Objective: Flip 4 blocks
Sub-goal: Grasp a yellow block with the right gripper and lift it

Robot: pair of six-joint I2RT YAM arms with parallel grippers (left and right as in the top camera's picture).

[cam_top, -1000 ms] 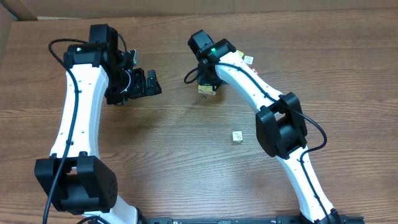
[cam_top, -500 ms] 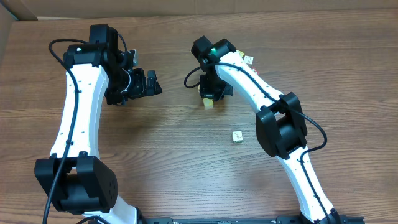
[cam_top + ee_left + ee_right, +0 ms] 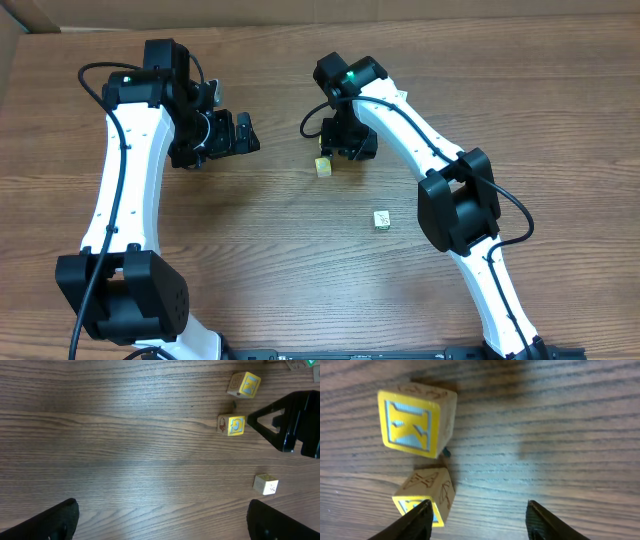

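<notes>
Two yellow-faced letter blocks lie close together on the wooden table. One block (image 3: 415, 422) shows a blue letter on its yellow face. The other block (image 3: 425, 495) lies just below it, beside my right gripper's left finger. My right gripper (image 3: 477, 520) is open with only bare table between its jaws. From overhead, one yellow block (image 3: 323, 167) lies just left of and below the right gripper (image 3: 345, 148); the arm hides the other. My left gripper (image 3: 245, 133) hangs wide open to the left, apart from both blocks (image 3: 232, 425) (image 3: 244, 385).
A pale cream cube (image 3: 381, 219) (image 3: 266, 484) lies alone nearer the front, right of centre. A small white-topped piece (image 3: 399, 96) peeks out behind the right arm. A cardboard wall (image 3: 20, 15) runs along the table's far edge.
My right gripper lowered the yellow block to the table, opened and let it go. The block now lies free beside the fingers. The left arm has not moved.
</notes>
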